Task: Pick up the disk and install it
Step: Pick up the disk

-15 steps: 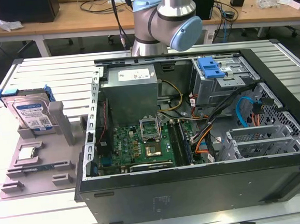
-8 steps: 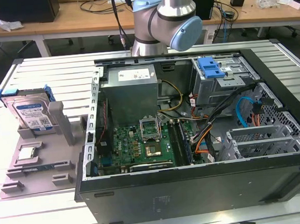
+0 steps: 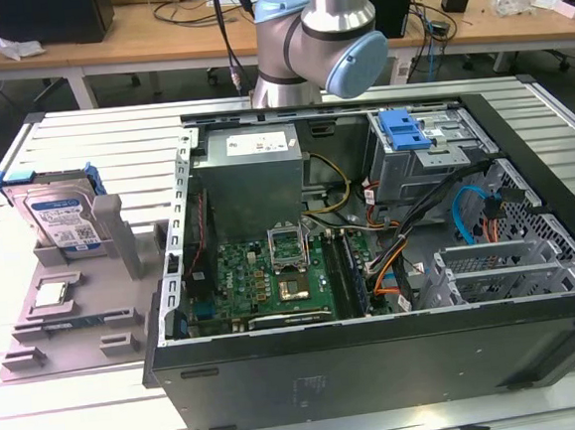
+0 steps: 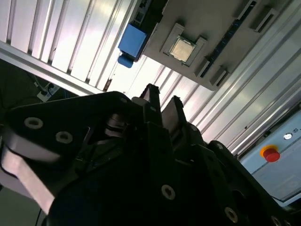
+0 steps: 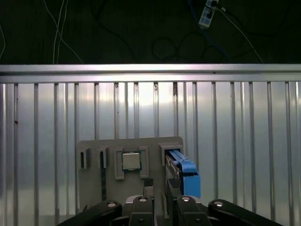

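Observation:
The disk [image 3: 61, 219] stands upright in a grey holder [image 3: 121, 253] on the slatted table, at the exterior view's left, a silver drive with a white-and-blue label in a blue carrier. In the first wrist view the disk [image 5: 183, 172] appears edge-on, just beyond my gripper [image 5: 160, 187]. In the second wrist view the carrier's blue end [image 4: 131, 40] lies well off from my gripper [image 4: 163, 100]. The fingers stand a narrow gap apart with nothing between them, well above the holder.
A small square chip [image 3: 55, 293] sits in the holder beside the disk. The open computer case [image 3: 378, 347] takes the middle and right, with a blue bracket [image 3: 405, 128] in its drive bay. The arm [image 3: 318, 38] rises behind the case.

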Action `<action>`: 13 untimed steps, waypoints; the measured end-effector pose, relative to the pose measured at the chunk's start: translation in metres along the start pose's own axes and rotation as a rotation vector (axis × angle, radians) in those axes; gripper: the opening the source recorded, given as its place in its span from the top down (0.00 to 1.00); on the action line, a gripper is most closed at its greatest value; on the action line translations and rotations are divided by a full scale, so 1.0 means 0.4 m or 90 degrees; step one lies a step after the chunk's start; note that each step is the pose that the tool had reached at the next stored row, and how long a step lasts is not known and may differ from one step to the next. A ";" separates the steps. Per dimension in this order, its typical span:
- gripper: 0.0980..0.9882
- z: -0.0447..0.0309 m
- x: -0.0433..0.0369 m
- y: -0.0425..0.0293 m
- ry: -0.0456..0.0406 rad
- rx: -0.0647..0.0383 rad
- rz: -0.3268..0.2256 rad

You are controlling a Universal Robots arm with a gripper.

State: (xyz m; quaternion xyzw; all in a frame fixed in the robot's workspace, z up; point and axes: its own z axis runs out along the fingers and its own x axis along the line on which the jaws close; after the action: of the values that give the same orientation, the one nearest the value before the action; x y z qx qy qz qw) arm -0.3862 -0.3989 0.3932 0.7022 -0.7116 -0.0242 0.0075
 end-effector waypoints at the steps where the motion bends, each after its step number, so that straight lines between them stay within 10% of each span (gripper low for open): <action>1: 0.78 0.000 0.000 0.000 0.0000 0.000 0.000; 5: 0.50 0.000 0.000 0.000 0.0000 0.000 -0.001; 13: 0.50 0.005 -0.044 -0.006 0.0019 0.000 -0.002</action>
State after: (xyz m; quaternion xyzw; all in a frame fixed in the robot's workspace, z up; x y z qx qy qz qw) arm -0.3837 -0.3813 0.3915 0.7031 -0.7107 -0.0232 0.0086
